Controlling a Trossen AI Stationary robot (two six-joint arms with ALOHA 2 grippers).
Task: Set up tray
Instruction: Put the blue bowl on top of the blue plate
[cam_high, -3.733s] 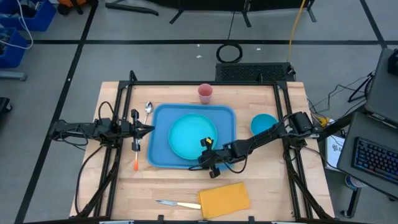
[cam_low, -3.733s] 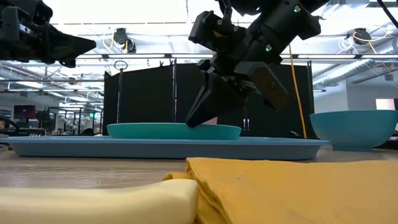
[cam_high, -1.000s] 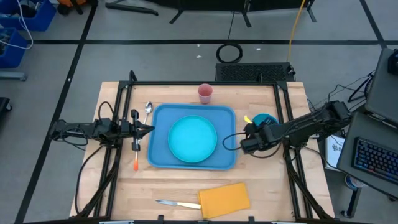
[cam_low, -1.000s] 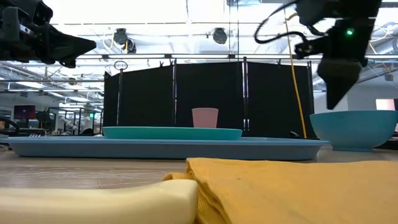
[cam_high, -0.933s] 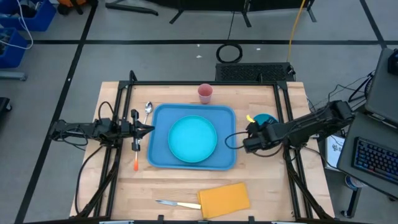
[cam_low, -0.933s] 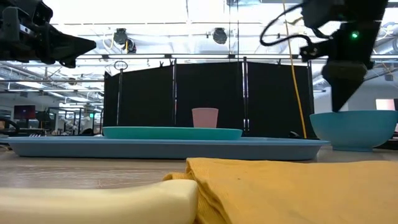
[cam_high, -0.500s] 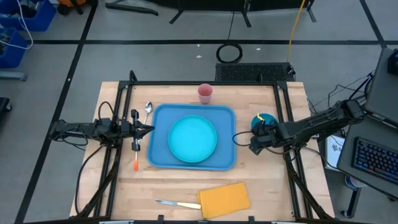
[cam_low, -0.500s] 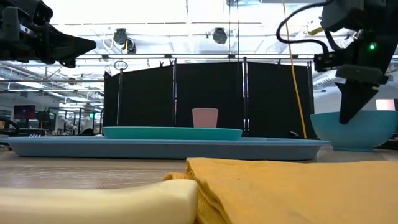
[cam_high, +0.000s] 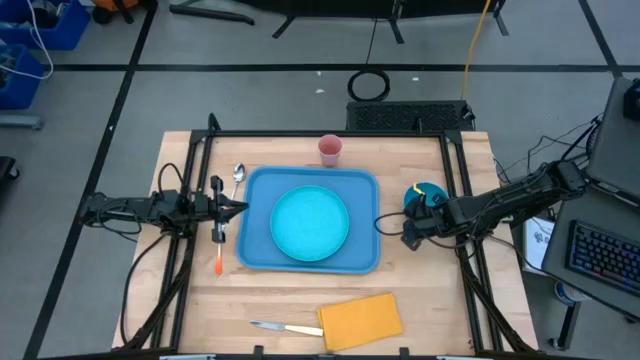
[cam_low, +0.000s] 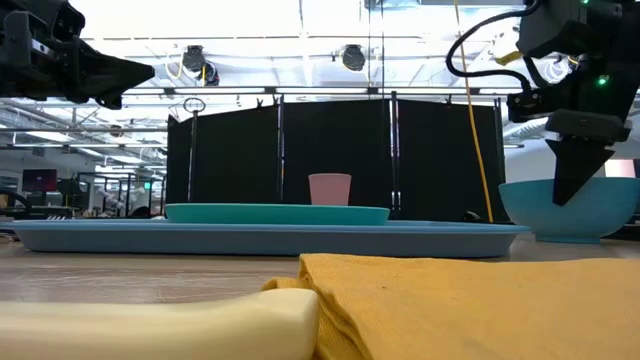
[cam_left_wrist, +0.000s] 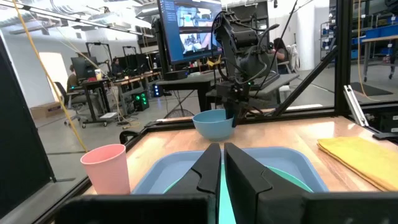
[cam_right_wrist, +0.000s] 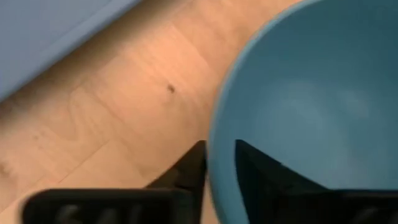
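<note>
The blue tray (cam_high: 258, 248) lies mid-table with the round turquoise plate (cam_high: 310, 222) on it. To its right, a blue bowl (cam_high: 428, 191) stands on the wood by its base. My right gripper (cam_high: 411, 231) is at the bowl's rim, on the side toward the tray, and is closing on it; the low view shows it dipping into the bowl (cam_low: 566, 214). My left gripper (cam_high: 241, 208) hovers shut at the tray's left edge, holding nothing. My right gripper has the bowl's rim (cam_right_wrist: 219, 163) between its two fingers, one finger (cam_right_wrist: 186, 169) outside the wall and one (cam_right_wrist: 264, 177) inside. The fingers come steeply from above, slanting in from the table's right side. The bowl stands upright on the table.
A pink cup (cam_high: 330, 150) stands behind the tray and a spoon (cam_high: 238, 174) lies at its far left corner. An orange-handled utensil (cam_high: 218, 263) lies left of the tray. A yellow cloth (cam_high: 360, 320) and a knife (cam_high: 284, 328) lie near the front edge.
My right gripper has moved toward the table's right edge and onto the bowl's rim, tipping more steeply downward. The bowl, tray and plate have stayed in place.
</note>
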